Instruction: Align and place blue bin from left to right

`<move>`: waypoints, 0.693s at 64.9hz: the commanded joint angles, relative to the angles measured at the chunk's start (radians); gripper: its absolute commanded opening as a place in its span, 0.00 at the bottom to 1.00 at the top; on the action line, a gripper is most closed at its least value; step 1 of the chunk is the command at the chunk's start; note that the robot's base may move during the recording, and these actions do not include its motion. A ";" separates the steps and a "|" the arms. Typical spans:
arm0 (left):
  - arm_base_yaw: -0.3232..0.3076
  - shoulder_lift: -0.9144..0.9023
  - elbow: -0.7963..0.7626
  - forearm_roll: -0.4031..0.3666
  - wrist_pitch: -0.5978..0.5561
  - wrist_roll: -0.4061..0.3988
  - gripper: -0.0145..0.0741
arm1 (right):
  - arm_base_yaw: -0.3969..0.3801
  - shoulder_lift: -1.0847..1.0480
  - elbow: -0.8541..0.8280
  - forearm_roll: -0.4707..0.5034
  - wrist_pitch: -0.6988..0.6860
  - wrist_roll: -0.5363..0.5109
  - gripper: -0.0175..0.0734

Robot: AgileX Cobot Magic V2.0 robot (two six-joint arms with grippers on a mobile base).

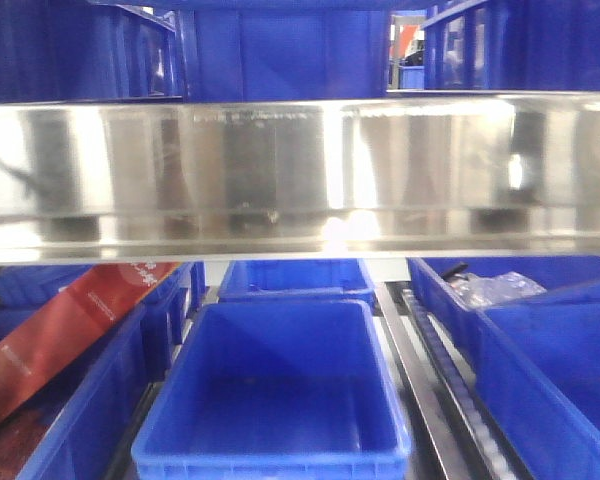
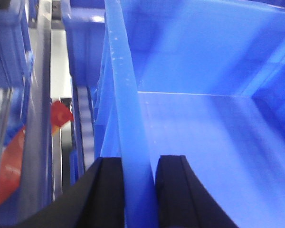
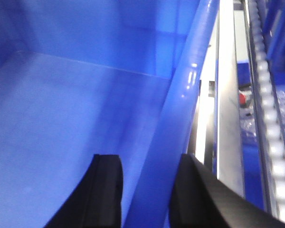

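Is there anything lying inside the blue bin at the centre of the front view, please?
No, the blue bin shows only its own bare blue floor and walls.

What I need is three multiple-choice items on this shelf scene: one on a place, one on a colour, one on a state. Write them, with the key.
1. The red package lies: A) inside the blue bin; B) in the crate to its left; C) hanging from a hook.
2. The left tool's fingers are: A) white; B) orange; C) black.
3. The blue bin is: A) empty; B) full of bags; C) lidded.
Key: 1 B, it leans in the neighbouring crate; 2 C, both fingers show black against the blue wall; 3 A, its bare floor shows.
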 commanded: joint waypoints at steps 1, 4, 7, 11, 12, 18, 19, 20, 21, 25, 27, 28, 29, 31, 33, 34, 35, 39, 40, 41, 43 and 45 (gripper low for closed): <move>-0.015 -0.027 -0.020 -0.082 -0.072 0.014 0.04 | 0.004 -0.010 -0.012 0.010 -0.094 0.017 0.12; -0.015 -0.027 -0.020 -0.082 -0.072 0.014 0.04 | 0.004 -0.010 -0.012 0.010 -0.094 0.017 0.12; -0.015 -0.027 -0.020 -0.082 -0.072 0.014 0.04 | 0.004 -0.010 -0.012 0.010 -0.094 0.017 0.12; -0.015 -0.027 -0.020 -0.082 -0.072 0.014 0.04 | 0.004 -0.010 -0.012 0.010 -0.094 0.017 0.12; -0.015 -0.027 -0.020 -0.082 -0.072 0.014 0.04 | 0.004 -0.010 -0.012 0.010 -0.094 0.017 0.12; -0.015 -0.027 -0.020 -0.082 -0.072 0.014 0.04 | 0.004 -0.010 -0.012 0.010 -0.094 0.017 0.12; -0.015 -0.027 -0.020 -0.082 -0.072 0.014 0.04 | 0.004 -0.010 -0.012 0.010 -0.094 0.017 0.12; -0.015 -0.027 -0.020 -0.082 -0.072 0.014 0.04 | 0.004 -0.010 -0.012 0.010 -0.094 0.017 0.12; -0.015 -0.027 -0.020 -0.082 -0.072 0.014 0.04 | 0.004 -0.010 -0.012 0.010 -0.094 0.017 0.12; -0.015 -0.027 -0.020 -0.082 -0.072 0.014 0.04 | 0.004 -0.010 -0.012 0.010 -0.094 0.017 0.12; -0.015 -0.027 -0.020 -0.082 -0.072 0.014 0.04 | 0.004 -0.010 -0.012 0.010 -0.094 0.017 0.12; -0.015 -0.027 -0.020 -0.082 -0.072 0.014 0.04 | 0.004 -0.010 -0.012 0.010 -0.094 0.017 0.12; -0.015 -0.027 -0.020 -0.082 -0.072 0.014 0.04 | 0.004 -0.010 -0.012 0.010 -0.094 0.017 0.12; -0.015 -0.027 -0.020 -0.082 -0.072 0.014 0.04 | 0.004 -0.010 -0.012 0.010 -0.094 0.017 0.12; -0.015 -0.027 -0.020 -0.082 -0.072 0.014 0.04 | 0.004 -0.010 -0.012 0.010 -0.094 0.017 0.12; -0.015 -0.027 -0.020 -0.082 -0.072 0.014 0.04 | 0.004 -0.010 -0.012 0.010 -0.094 0.017 0.12; -0.015 -0.027 -0.020 -0.082 -0.072 0.014 0.04 | 0.004 -0.010 -0.012 0.010 -0.094 0.017 0.12; -0.015 -0.027 -0.020 -0.082 -0.072 0.014 0.04 | 0.004 -0.010 -0.012 0.010 -0.094 0.017 0.12; -0.015 -0.027 -0.020 -0.082 -0.072 0.014 0.04 | 0.004 -0.010 -0.012 0.010 -0.094 0.017 0.12; -0.015 -0.027 -0.020 -0.082 -0.072 0.014 0.04 | 0.004 -0.010 -0.012 0.010 -0.094 0.017 0.12; -0.015 -0.027 -0.020 -0.082 -0.072 0.014 0.04 | 0.004 -0.010 -0.012 0.010 -0.094 0.017 0.12; -0.015 -0.027 -0.020 -0.082 -0.072 0.014 0.04 | 0.004 -0.010 -0.012 0.010 -0.094 0.017 0.12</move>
